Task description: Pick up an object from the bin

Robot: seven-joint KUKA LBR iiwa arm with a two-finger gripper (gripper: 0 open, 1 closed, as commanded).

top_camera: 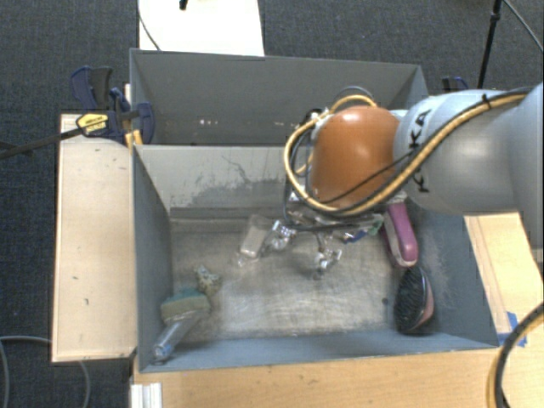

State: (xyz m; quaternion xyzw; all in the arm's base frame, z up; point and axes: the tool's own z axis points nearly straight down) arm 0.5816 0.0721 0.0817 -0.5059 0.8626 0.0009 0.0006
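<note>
The grey bin [153, 228] sat mid-view; the arm [476, 151], with its orange cover [353, 155], reached low over the floor's centre; the gripper [302, 249] had its fingers apart, nothing between them; a black hairbrush [414, 300] and a pink brush [401, 232] lay by the right wall; a small clear piece [251, 245] lay just beside the gripper, toward the left.

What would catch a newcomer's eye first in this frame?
The arm's orange wrist cover dominates, hanging over the middle of the bin, with the gripper open low over the floor beside a small clear thing. A pink brush and a black hairbrush lie along the right wall, and a greenish block sits near the front-left corner.
</note>
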